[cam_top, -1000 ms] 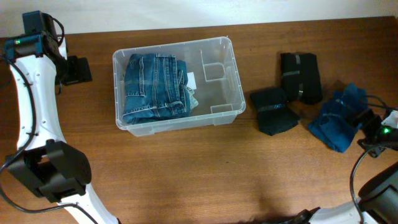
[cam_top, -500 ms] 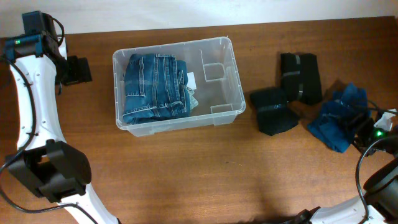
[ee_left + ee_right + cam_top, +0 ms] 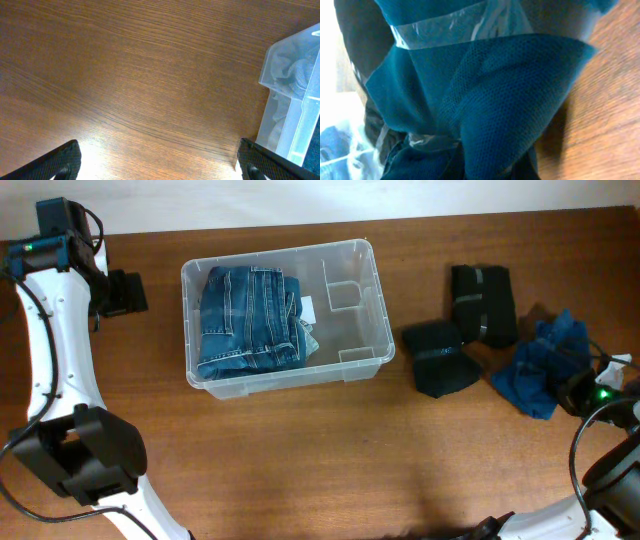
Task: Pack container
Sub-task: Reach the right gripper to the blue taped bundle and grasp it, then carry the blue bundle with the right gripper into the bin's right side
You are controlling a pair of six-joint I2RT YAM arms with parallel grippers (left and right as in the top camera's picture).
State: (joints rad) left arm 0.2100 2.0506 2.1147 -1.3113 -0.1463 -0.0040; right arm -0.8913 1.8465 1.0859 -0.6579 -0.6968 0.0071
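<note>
The blue mesh garment [image 3: 540,365] has bunched up toward the right gripper [image 3: 575,390], whose jaws are hidden so I cannot tell their state; it is likely the next item for the container [image 3: 290,380] at centre-left, near the wide-open left gripper [image 3: 160,162].

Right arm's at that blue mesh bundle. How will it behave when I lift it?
Probably floppy: the blue mesh garment lies crumpled in loose folds, so it should drape when lifted. Likely light: thin open-weave fabric. The clear tape band around it may keep the bundle partly together, though a flap looks loose.
</note>
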